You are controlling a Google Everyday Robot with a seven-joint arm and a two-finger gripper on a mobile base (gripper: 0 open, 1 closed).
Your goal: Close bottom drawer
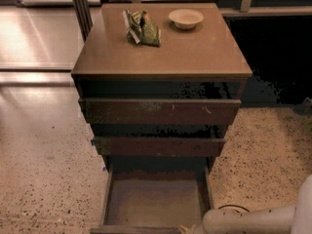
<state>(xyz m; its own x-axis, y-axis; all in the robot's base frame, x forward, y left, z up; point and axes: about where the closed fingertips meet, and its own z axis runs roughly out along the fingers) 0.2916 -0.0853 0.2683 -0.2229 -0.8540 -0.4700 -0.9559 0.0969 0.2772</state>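
Observation:
The bottom drawer (153,199) is the lowest of three dark brown drawers and stands pulled far out, its grey-brown tray showing empty. Its front panel (136,229) lies at the bottom edge of the camera view. My pale arm (248,220) reaches in from the lower right. My gripper (187,229) is at the drawer's front panel near its right end, mostly cut off by the frame edge.
The middle drawer front (158,146) and upper drawer front (161,111) each stick out a little. On the cabinet top (195,52) lie a green snack bag (142,28) and a small white bowl (185,18). Speckled floor (44,179) lies on both sides.

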